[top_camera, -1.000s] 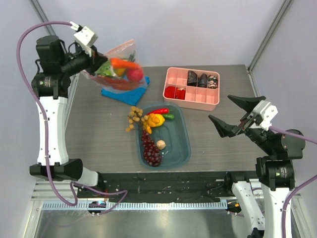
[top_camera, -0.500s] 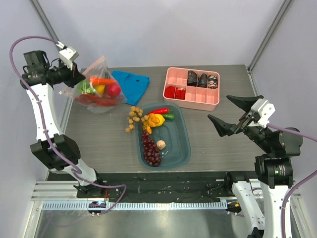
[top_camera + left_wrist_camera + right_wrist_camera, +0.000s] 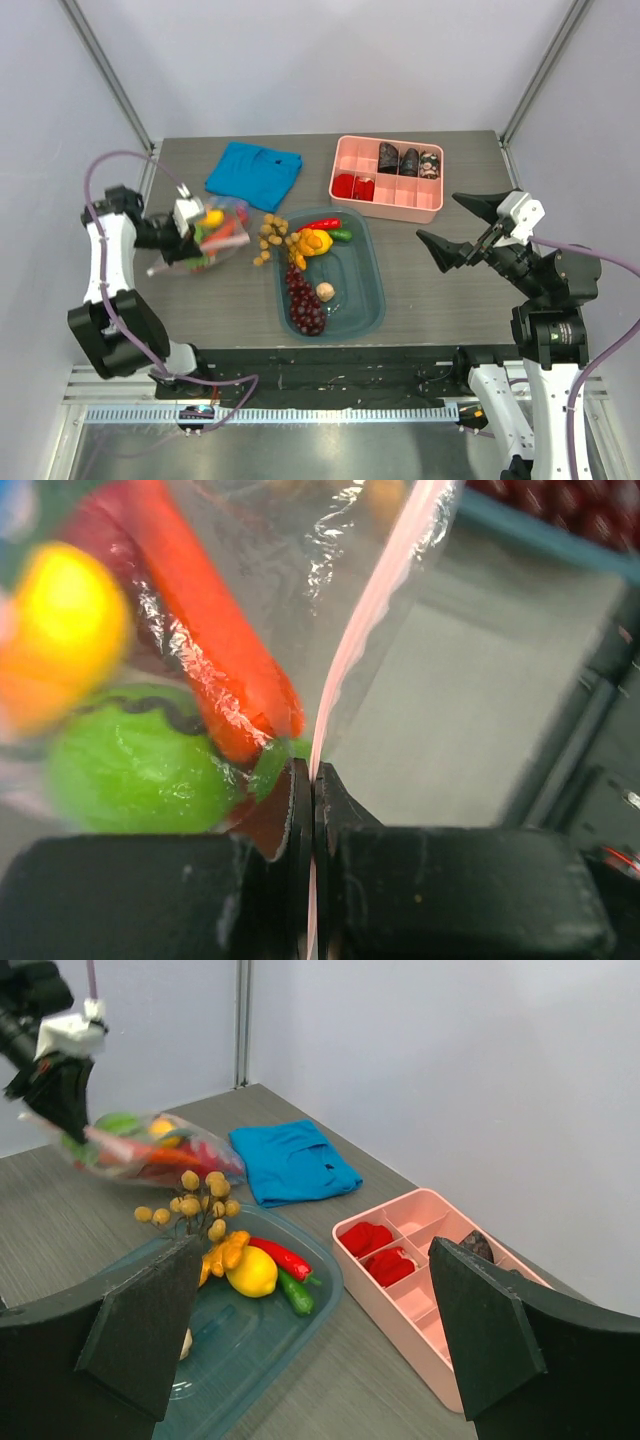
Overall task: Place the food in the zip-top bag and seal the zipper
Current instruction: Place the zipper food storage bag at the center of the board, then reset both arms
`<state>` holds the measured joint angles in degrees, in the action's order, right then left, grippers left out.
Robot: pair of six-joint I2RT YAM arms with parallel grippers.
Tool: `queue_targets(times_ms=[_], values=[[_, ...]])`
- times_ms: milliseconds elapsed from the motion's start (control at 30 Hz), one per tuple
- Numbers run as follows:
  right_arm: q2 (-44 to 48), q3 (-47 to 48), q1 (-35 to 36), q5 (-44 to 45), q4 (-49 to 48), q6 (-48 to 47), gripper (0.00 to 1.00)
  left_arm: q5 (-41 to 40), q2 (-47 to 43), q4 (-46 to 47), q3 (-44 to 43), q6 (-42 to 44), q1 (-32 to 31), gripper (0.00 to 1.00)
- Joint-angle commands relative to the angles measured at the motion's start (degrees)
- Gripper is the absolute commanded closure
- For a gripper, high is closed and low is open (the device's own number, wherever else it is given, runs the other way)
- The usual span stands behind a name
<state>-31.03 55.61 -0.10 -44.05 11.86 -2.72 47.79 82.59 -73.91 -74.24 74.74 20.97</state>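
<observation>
Left wrist view: left gripper (image 3: 312, 780) pinched shut on narrow pink zipper strip (image 3: 372, 610), likely so the clear plastic bag (image 3: 285, 550) keeps its colourful toy food (image 3: 200, 640) contained; right gripper (image 3: 318, 1300) gapes wide, empty.

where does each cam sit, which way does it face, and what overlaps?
Top external: above and behind the arm bases, looking down at the table; both arms show, with the left gripper and right gripper.
Left wrist: on the left wrist, close on the zip-top bag; its shut fingers pinch the zipper.
Right wrist: on the right wrist, facing across the table at the teal tub and pink tray; its open fingers frame the bottom.
Shared: all three see the bag.
</observation>
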Motion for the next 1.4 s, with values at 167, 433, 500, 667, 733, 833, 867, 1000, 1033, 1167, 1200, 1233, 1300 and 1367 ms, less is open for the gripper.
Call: queue_targets(times_ms=[167, 433, 500, 667, 733, 833, 867, 1000, 1033, 1167, 1200, 1233, 1300, 1367], values=[[0.7, -0.1, 0.0, -0.5, 1.7, -2.3, 0.0, -10.4, -11.0, -10.6, 18.2, 19.0, -0.2, 0.83], [1.5, -2.4, 0.0, 2.5, 5.0, -0.3, 0.0, -0.5, -16.2, -21.1, 4.0, 8.9, -2.0, 0.0], [1.4, -3.1, -0.1, 3.9, 5.7, 1.0, 0.0, 2.6, -16.2, -19.1, -1.7, -3.8, -3.2, 0.0], [-1.9, -4.5, 0.0, 8.0, 8.1, 4.2, 0.0, -5.1, -10.2, 1.3, -21.0, -46.9, -9.8, 0.0], [-4.1, -4.5, 0.0, 10.6, 8.9, 5.0, 0.0, -15.1, -4.5, 2.1, -29.9, -56.3, -12.5, 0.0], [-10.0, -4.6, 0.0, 15.0, 10.3, 3.8, 0.0, -23.3, 2.8, 3.9, -37.4, -65.6, -13.8, 0.0], [-12.1, -3.9, 0.0, 17.0, 11.2, 3.6, 0.0, -25.1, 4.4, 3.9, -38.7, -67.3, -13.9, 0.0], [-20.9, 0.1, 0.0, 22.4, 14.2, 3.1, 0.0, -30.9, 6.7, 9.8, -36.5, -77.4, -13.9, 0.0], [-23.8, 0.8, 0.0, 24.3, 14.7, 3.0, 0.0, -30.0, 6.4, 11.5, -33.7, -77.3, -13.9, 0.0], [-28.2, 1.3, -0.1, 27.3, 15.4, 3.0, 0.0, -29.0, 2.6, 15.8, -23.3, -77.0, -13.9, 0.0], [-28.6, 1.2, -0.1, 27.4, 15.3, 3.0, 0.0, -29.1, 1.8, 16.2, -19.4, -76.7, -13.9, 0.0], [-29.1, 0.9, -0.1, 27.5, 15.2, 3.1, 0.0, -29.3, 1.0, 16.7, -17.5, -75.6, -13.9, 0.0], [-29.3, -0.1, -0.2, 27.6, 14.9, 3.3, 0.0, -29.7, -1.9, 17.7, -11.4, -75.0, -14.0, 0.0], [-29.9, -0.8, -0.2, 28.2, 14.7, 3.7, 0.0, -30.3, -3.9, 18.9, -7.9, -73.0, -14.3, 0.0]])
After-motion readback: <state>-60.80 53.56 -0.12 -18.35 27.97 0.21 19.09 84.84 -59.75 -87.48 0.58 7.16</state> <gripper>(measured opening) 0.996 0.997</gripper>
